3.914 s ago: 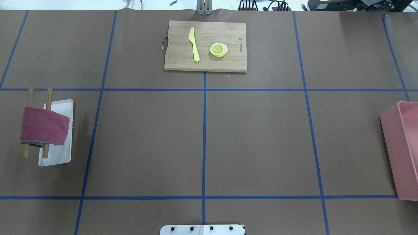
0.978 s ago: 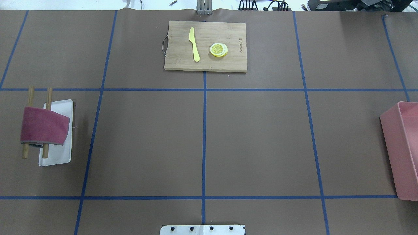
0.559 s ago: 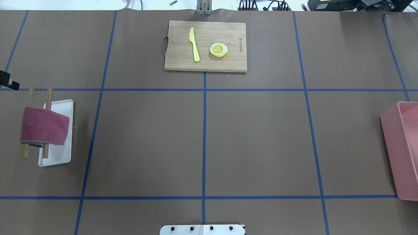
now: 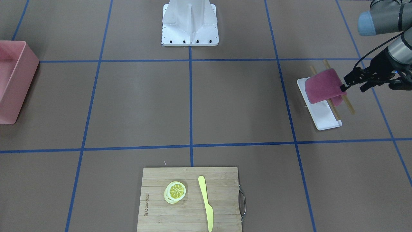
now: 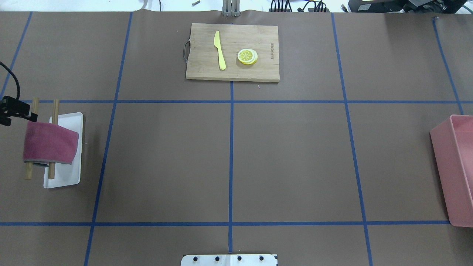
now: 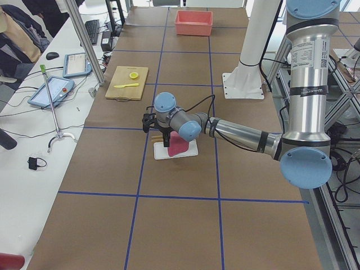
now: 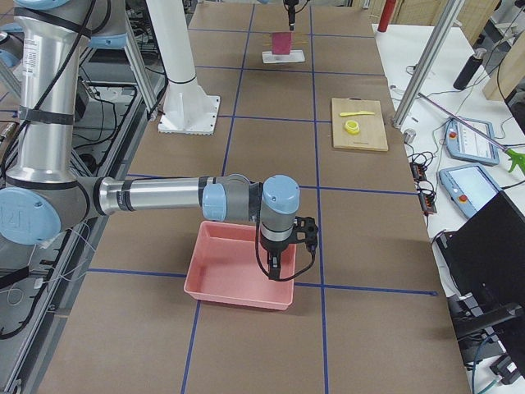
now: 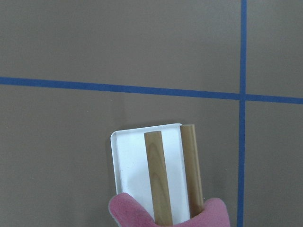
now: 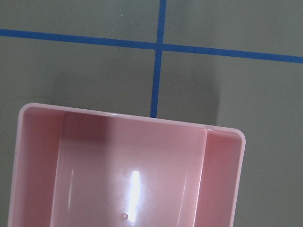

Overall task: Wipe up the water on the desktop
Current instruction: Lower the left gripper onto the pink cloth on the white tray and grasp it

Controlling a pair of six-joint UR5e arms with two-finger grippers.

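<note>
The brown desktop (image 5: 166, 159) has blue tape lines; no water shows on it. A dark red cloth (image 5: 50, 142) hangs over two wooden rods (image 5: 54, 111) above a white tray (image 5: 72, 177) at the left. It also shows in the front view (image 4: 322, 87) and the left wrist view (image 8: 165, 215). My left gripper (image 4: 353, 87) hovers at the cloth's outer far corner, jaws apart and empty. It also shows at the overhead view's left edge (image 5: 18, 114). My right gripper (image 7: 277, 269) hangs over a pink bin (image 7: 238, 271), open and empty.
A bamboo cutting board (image 5: 232, 51) at the far middle carries a yellow knife (image 5: 220, 50) and lemon slices (image 5: 247, 56). The pink bin (image 5: 456, 170) stands at the right edge. The robot's white base (image 4: 190, 22) is at the near middle edge.
My left gripper has come into the overhead view from the left edge and moved toward the far end of the cloth rack. Nothing on the table has moved.
</note>
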